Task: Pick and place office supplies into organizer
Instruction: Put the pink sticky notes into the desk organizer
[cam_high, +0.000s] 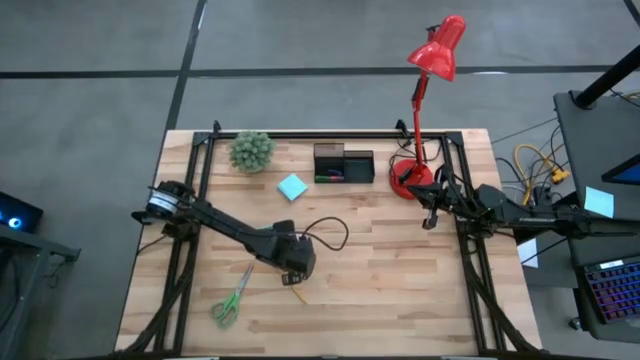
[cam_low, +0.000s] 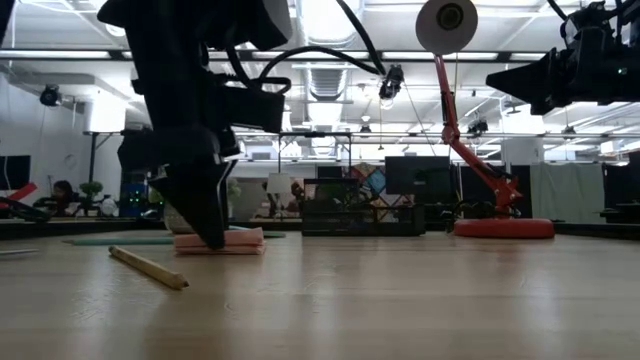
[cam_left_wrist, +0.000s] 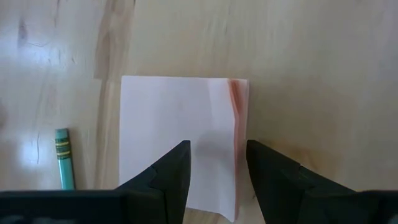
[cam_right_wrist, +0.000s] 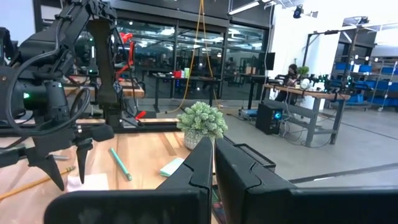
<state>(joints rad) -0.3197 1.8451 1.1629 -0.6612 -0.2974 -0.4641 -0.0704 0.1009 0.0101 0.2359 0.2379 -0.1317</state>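
Observation:
A pink sticky-note pad (cam_left_wrist: 180, 137) lies flat on the wooden table. My left gripper (cam_left_wrist: 217, 146) stands open just over it, pointing steeply down. One finger is above the pad's top sheet and the other is at its red-tinted side edge (cam_left_wrist: 236, 106). In the low view the fingertips (cam_low: 213, 238) reach down to the pad (cam_low: 240, 240). A teal pen (cam_left_wrist: 63, 165) and a yellow pencil (cam_low: 150, 268) lie beside it. The black organizer (cam_high: 343, 163) stands at the far edge. My right gripper (cam_right_wrist: 213, 163) waits shut, raised at the table's right edge. My left gripper comes at the pink pad from above, slanting steeply down, with its open fingers over the pad's side edge (cam_left_wrist: 239, 124). I cannot tell whether the fingertips touch the pad, which lies flat on the table.
Green-handled scissors (cam_high: 232, 298) lie near the front left. A light-blue sticky-note square (cam_high: 292, 186) sits before the organizer. A small potted plant (cam_high: 251, 150) stands at the far left, and a red desk lamp (cam_high: 415, 178) right of the organizer. Bare wood spreads across the table's middle and right.

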